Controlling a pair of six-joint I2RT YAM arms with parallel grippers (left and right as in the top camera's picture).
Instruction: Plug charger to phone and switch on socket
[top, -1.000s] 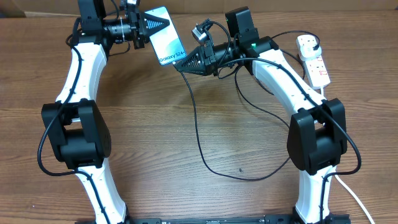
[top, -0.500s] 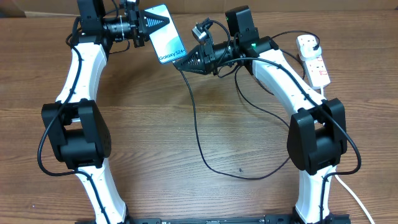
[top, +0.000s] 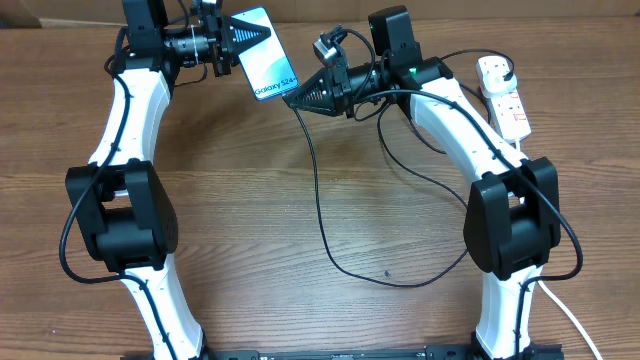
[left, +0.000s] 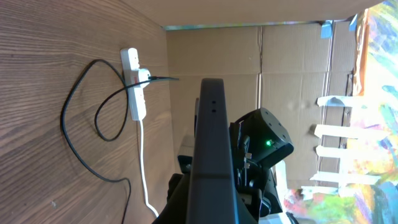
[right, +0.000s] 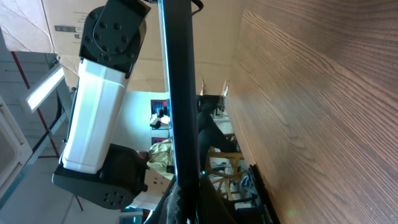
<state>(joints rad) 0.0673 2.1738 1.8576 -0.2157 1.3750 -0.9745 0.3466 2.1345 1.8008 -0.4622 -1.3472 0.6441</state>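
- Phone (top: 262, 55): held clear of the table (top: 250, 200) at the far edge, left of centre, screen facing up and tilted. The short edge bearing the "Galaxy S24" text points toward the right arm.
- Left fingers (top: 248, 36): clenched on the phone along its left long side. The left wrist view shows the phone (left: 212, 155) edge-on between them.
- Right fingers (top: 308, 93): clenched on the connector end of the charger (top: 318, 190), with their tip right at the phone's lettered short edge. Whether the connector is seated in the port cannot be told. In the right wrist view the phone (right: 180, 93) is a dark, narrow edge straight ahead.
- Charger cable: drops from the right fingers, loops across the middle of the table and runs back under the right arm toward the socket (top: 503, 95).
- Socket: lies flat at the far right of the table, with a white plug in one outlet. Its switch position is too small to read.
- White cord (left: 142, 162): leaves the socket (left: 134, 81) along the table.
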